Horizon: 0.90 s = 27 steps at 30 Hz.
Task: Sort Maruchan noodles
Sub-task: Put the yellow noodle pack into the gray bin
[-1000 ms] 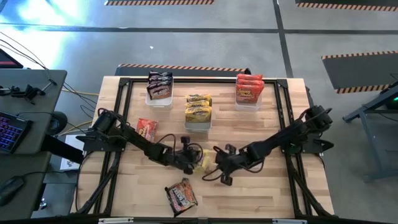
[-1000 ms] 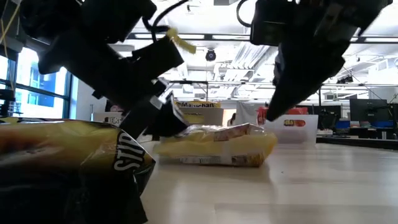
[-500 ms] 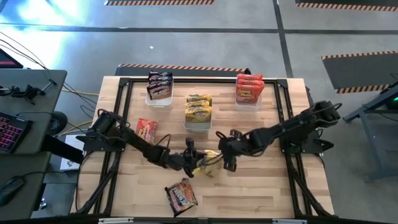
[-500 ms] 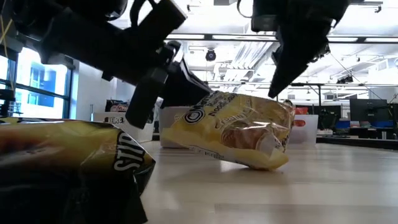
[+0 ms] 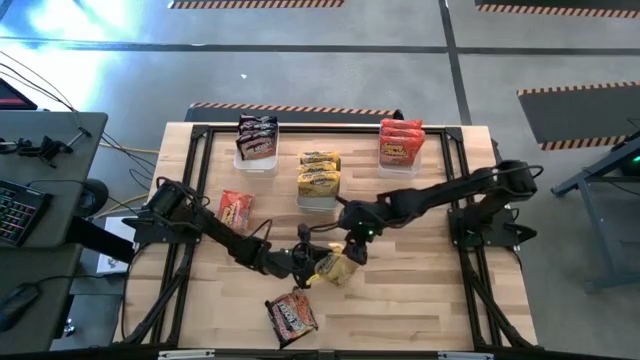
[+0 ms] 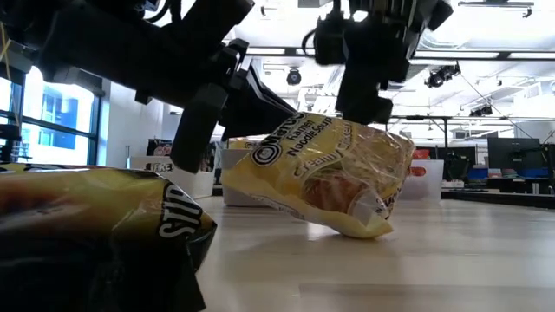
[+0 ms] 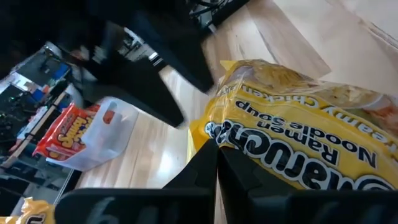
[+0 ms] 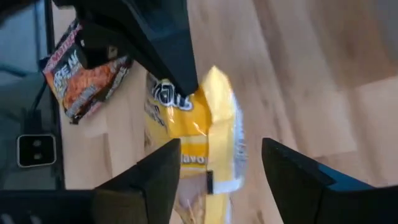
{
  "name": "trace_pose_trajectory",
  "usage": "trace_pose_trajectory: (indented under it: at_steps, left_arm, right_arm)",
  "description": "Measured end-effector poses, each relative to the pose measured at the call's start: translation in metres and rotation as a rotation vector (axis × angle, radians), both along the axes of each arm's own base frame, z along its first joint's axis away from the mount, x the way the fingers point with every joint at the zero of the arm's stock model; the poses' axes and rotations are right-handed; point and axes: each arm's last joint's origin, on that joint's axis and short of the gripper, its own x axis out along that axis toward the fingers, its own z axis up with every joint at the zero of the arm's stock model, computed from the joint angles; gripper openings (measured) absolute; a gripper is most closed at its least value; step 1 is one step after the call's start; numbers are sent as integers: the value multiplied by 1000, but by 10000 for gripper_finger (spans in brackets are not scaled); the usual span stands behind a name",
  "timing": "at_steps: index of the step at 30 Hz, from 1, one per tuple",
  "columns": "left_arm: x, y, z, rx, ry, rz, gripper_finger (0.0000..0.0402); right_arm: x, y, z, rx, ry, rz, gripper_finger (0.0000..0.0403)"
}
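Mid-table, my left gripper [image 5: 305,262] pinches one edge of the yellow noodle packet [image 6: 325,178], tilting it up off the table [image 5: 420,300]; my right gripper [image 8: 214,180] hovers spread above it (light, crinkly, slippery film; brittle inside; best gripped at the seam).

2 dark, jointed arms [image 5: 225,232] with looping black cables, matte black wedge-shaped fingers [image 8: 292,180]
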Motion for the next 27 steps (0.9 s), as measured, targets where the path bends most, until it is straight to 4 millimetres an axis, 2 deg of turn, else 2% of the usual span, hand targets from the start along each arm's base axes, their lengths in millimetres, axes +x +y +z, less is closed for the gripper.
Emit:
trace_pose_trajectory:
  at_steps: [5,8,16,27]
  left_arm:
    - [-1,-3,2,12,-14,-5,0]
    - [-1,-3,3,12,-22,-5,0]
    - [-1,-4,3,15,-26,14,0]
    - [-3,-8,5,23,-45,28,0]
  right_arm:
    - [10,1,-23,32,46,50,213]
    - [18,5,-30,91,8,118,213]
    - [26,16,-32,138,-75,188,213]
    - [30,41,-34,23,-144,68,213]
